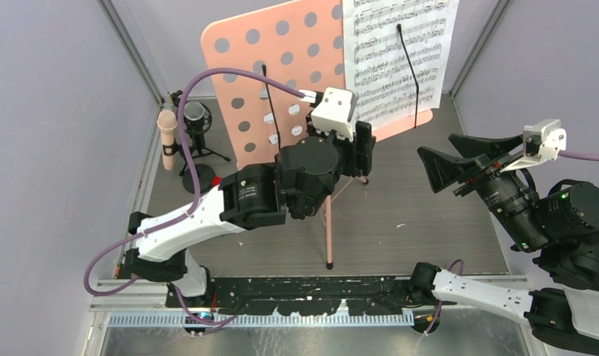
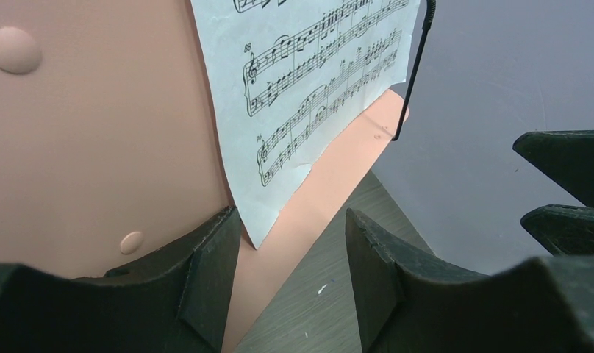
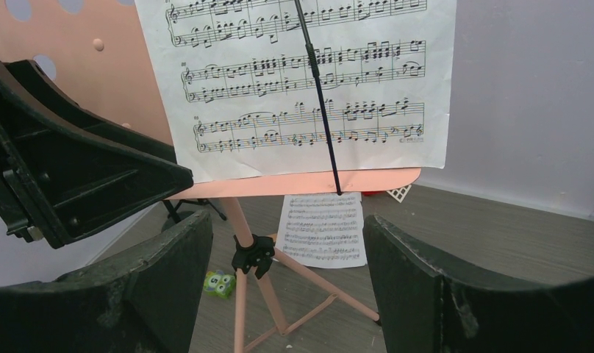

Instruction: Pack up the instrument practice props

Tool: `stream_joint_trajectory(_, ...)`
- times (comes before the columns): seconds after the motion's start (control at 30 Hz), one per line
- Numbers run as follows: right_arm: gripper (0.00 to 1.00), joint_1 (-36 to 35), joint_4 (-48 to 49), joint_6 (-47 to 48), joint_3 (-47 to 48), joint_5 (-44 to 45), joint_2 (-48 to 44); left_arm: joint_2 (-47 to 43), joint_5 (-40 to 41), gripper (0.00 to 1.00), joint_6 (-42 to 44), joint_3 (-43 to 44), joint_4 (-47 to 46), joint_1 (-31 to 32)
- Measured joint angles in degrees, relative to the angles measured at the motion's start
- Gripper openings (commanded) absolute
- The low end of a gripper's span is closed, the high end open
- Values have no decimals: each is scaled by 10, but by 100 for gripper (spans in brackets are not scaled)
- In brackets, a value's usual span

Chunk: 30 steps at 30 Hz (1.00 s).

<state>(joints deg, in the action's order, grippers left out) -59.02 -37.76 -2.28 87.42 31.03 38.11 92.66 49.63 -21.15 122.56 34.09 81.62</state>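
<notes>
The job in hand looks like taking the music off the stand first. The pink metal music stand [image 1: 282,67] with round holes in its flat board stands in the upper middle of the top view. A white paper page of printed music [image 1: 396,59] rests on the right half of the board, and a thin black wire arm [image 1: 409,74] lies across the page.

The left claw [image 2: 290,287] is released, with nothing in it. In its own view the page's lower corner reaches into the gap between the two fingers, by the left finger. The right claw [image 3: 287,294] is released too and holds nothing. It waits at the right of the top view, apart from the stand.

Next, I think the left claw must go up onto the page's edge, pinch softly, and slide the page out from under the wire so it does not rip.

A second white music page [image 3: 323,228] lies flat on the grey tabletop [image 1: 415,222] behind the stand's legs. The beige-pink microphone [image 1: 167,133] stands at the left middle of the top view.

No box or bag shows in any view, so I cannot tell where the things will go.
</notes>
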Motion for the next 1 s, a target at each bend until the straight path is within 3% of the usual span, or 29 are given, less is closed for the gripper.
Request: stream_joint_trajectory(1.0, 79, 0, 0, -7, -9, -2, -10, -66, -19, 53, 19, -185, -251, -19)
